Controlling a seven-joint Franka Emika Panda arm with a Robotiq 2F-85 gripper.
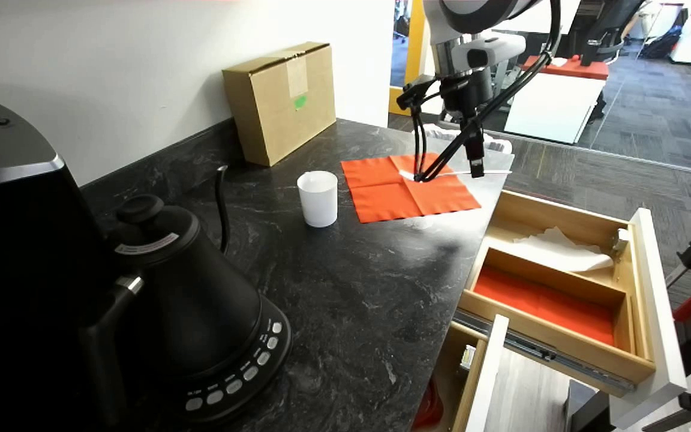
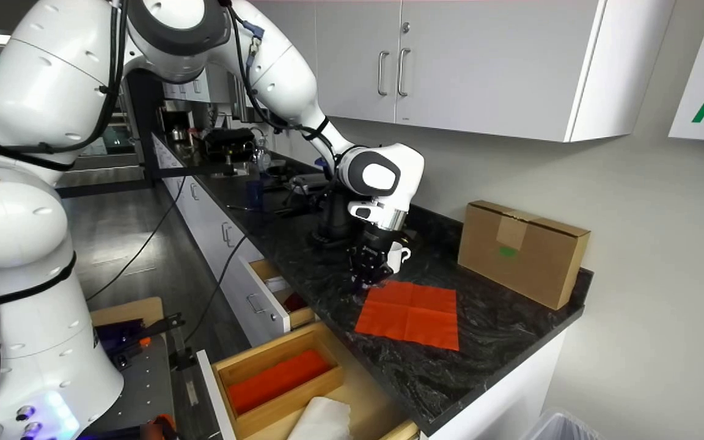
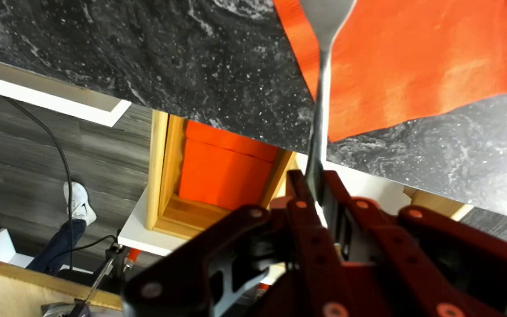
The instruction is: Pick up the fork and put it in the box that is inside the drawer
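Metal, grey and smooth: the fork (image 3: 321, 94) is pinched by its handle in the gripper (image 3: 315, 176), whose fingers stand close together on either side of it. Only the wrist view gives this grip clearly, though it cuts off the end of the fork's head. In an exterior view the fork is a pale streak across the gripper, one end over the orange cloth (image 1: 402, 198), the other poking out past the fingers; whether it touches the cloth cannot be told. In an exterior view with wall cupboards (image 2: 480, 61) above the gripper, the fork cannot be made out. Lower than the gripper, all three views show the drawer (image 1: 660, 300) and the red-bottomed box (image 1: 561, 285) inside it. In both exterior views a white sheet (image 2: 324, 421) lies beside that box. Only the wrist view takes in a shoe (image 3: 81, 204), well below the gripper.
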